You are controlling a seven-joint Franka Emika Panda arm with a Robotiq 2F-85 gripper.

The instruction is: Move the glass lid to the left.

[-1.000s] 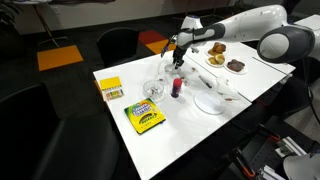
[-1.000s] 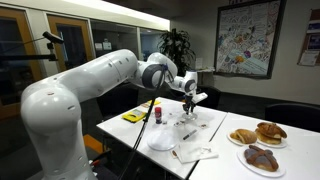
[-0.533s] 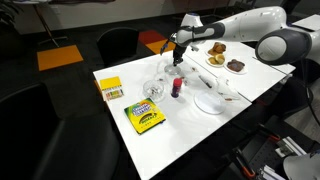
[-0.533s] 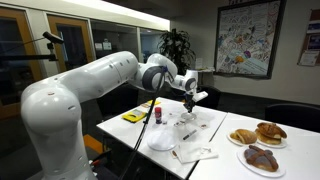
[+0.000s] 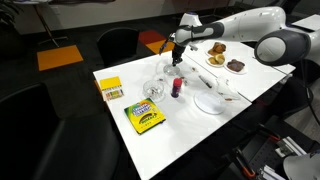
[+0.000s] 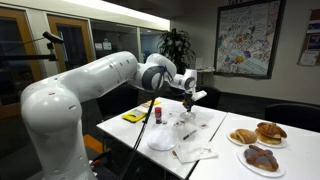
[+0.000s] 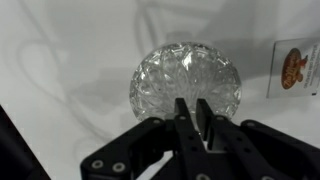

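The black gripper's (image 7: 193, 103) two fingers (image 7: 183, 115) are almost together, with only a thin gap. Their tips sit over the middle of the round, clear, bumpy glass lid (image 7: 187, 70). I cannot tell if they pinch it. The lid is near an edge of the white desk (image 5: 185, 130), well apart from the yellow crayon box (image 5: 145, 118). Bare desk lies around the lid.

Clear glass lid (image 7: 185, 80), faceted and glinting, on a smooth matt white table (image 7: 70, 90); the gripper (image 7: 193, 104) looks matt black plastic.
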